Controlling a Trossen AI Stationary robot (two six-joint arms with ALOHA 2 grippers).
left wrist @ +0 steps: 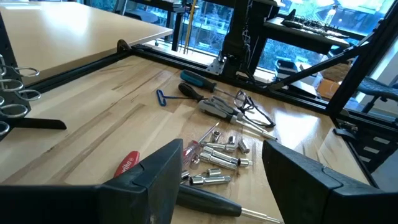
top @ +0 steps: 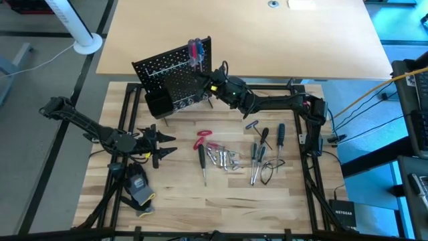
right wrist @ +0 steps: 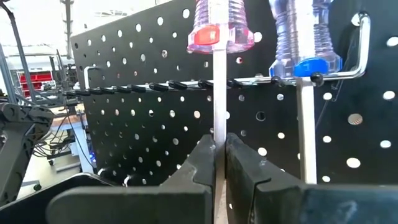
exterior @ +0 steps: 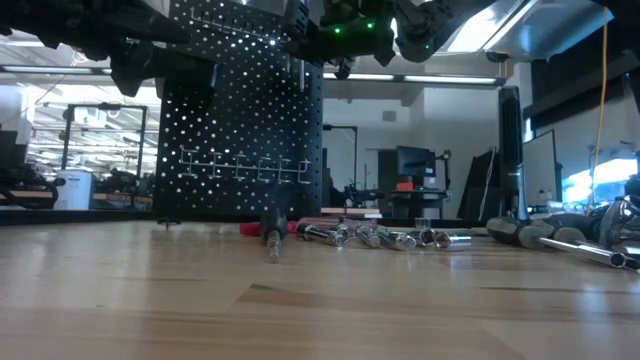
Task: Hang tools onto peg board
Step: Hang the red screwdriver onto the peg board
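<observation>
While my left gripper point(top: 162, 144) waits with fingers spread over the table's left side, beside the glove point(top: 138, 189), I see the peg board point(top: 175, 73) upright at the back. My right gripper point(right wrist: 219, 163) is pinched on the shaft of the red-handled screwdriver point(right wrist: 219, 25) hanging there (a blue-handled screwdriver point(right wrist: 305, 37) alongside). Loose tools point(top: 227, 158) lie mid-table.

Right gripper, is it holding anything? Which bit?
Yes. The right gripper pinches the metal shaft of the red screwdriver, below its handle, at the peg board. The left gripper is open and holds nothing.
</observation>
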